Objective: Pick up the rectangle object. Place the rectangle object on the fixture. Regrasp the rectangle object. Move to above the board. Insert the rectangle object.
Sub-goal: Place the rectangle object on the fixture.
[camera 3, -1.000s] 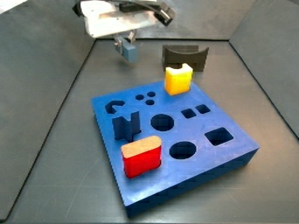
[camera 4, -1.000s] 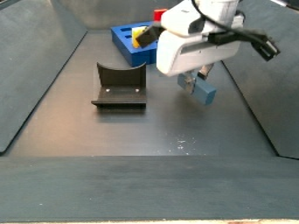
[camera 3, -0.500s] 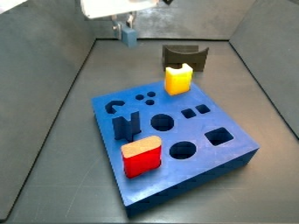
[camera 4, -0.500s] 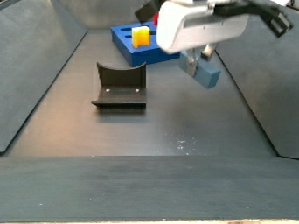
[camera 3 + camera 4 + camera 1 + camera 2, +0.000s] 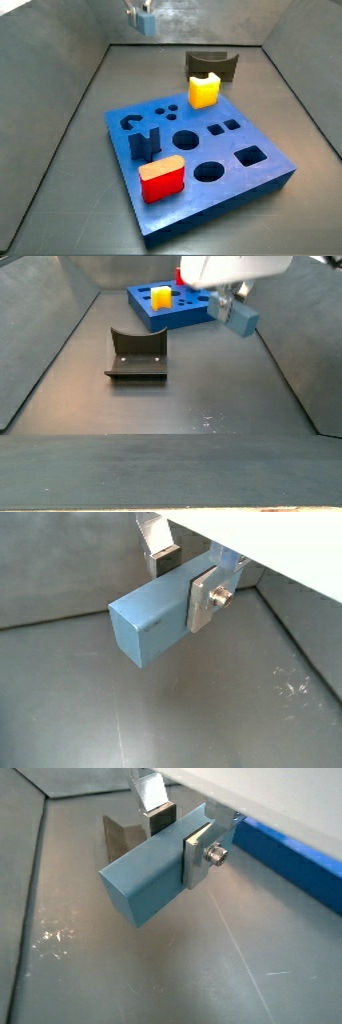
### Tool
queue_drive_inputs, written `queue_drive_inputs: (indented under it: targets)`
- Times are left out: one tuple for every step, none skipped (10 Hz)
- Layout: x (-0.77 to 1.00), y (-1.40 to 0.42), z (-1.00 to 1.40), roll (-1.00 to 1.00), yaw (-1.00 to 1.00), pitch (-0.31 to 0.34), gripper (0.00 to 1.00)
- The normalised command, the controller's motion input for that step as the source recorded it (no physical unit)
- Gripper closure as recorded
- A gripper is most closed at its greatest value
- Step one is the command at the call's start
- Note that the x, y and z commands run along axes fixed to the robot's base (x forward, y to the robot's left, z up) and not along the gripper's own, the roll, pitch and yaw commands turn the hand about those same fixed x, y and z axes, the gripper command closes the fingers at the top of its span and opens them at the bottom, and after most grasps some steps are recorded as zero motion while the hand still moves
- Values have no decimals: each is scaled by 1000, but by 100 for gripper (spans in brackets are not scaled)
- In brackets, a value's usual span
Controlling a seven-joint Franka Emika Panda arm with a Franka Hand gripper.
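One large blue board (image 5: 198,165) lies well below the gripper (image 5: 185,584), carrying a yellow block (image 5: 203,90), a red block (image 5: 162,181) and a dark upright piece (image 5: 144,143), with round and square holes open between them. Beside it on the dark floor (image 5: 174,406) stands the fixture (image 5: 136,355), its bracket bare. Grey walls slope up around the floor, which lies open beneath the gripper. High in the air, the gripper is clamped on the rectangle object (image 5: 163,616); the silver fingers (image 5: 205,597) press its broad faces near one end, so its long axis juts out sideways from the jaws, tilted.
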Motion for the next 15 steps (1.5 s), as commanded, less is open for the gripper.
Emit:
queue_drive_inputs:
  targets:
    - [-28, 5, 719, 188, 16, 92, 100]
    - [-17, 5, 536, 194, 21, 109, 100]
    - [-10, 5, 397, 200, 27, 122, 100]
    - [-5, 5, 260, 200, 35, 131, 100]
    - [1000, 135, -444, 39, -1000, -56, 100]
    - [1000, 131, -480, 24, -1000, -57, 100]
    - [1000, 126, -462, 13, -1000, -59, 100]
    - [1000, 121, -442, 7, -1000, -58, 100]
    - [1000, 109, -378, -14, -1000, -54, 100]
    - [1000, 104, -350, -27, -1000, -50, 100]
    - [1000, 95, -316, -58, -1000, -41, 100]
    - [1000, 90, -304, -87, -1000, -42, 100]
    - [1000, 83, -278, -153, -1000, -41, 100]
    - [1000, 79, -264, -185, -662, -29, 100]
    - [1000, 74, -233, -204, -354, -14, 100]
